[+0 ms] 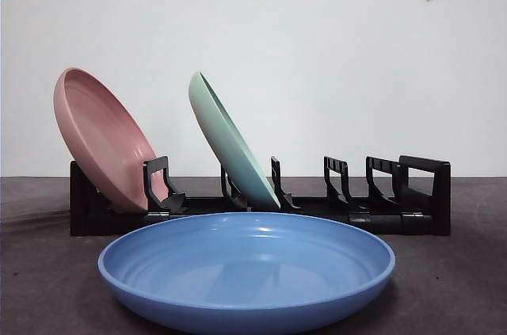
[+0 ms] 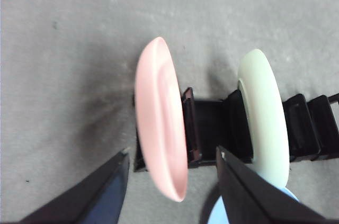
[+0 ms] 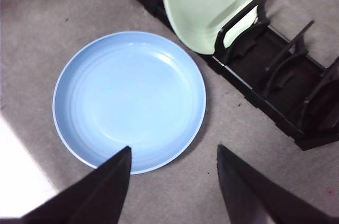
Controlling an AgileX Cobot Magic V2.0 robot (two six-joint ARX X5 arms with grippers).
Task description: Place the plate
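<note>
Still to be picked up: round glossy blue plate (image 1: pixel 246 272), lying flat on the grey worktop (image 1: pixel 451 287), just in front of the long black slotted plate rack (image 1: pixel 424 192) and apart from both arms. Right gripper (image 3: pixel 172 173) hovering above it, fingers (image 3: pixel 106 187) spread open and holding nothing; near rim of the plate showing between them in the right wrist view. Left gripper (image 2: pixel 172 181) likewise open and empty, up over the rack's occupied end. Probably best done with the right gripper: come down on the rim nearest it, one finger inside the lip and one outside, pinch firmly since the glaze looks slippery, tip the plate up onto its edge, then carry it to a free slot and lower it between the dividers, leaning the same way as the others. Already racked: matte round pink plate (image 1: pixel 103 141) at one end and pale mint-green round plate (image 1: pixel 230 145) a few slots along, both tilted. Free upright black dividers (image 1: pixel 348 180) beyond the green plate, towards the right gripper's side, look the easy target. Worth watching: the green plate's leaning rim beside those slots, and the low divider tips, which could catch the blue plate's edge on the way down.
</note>
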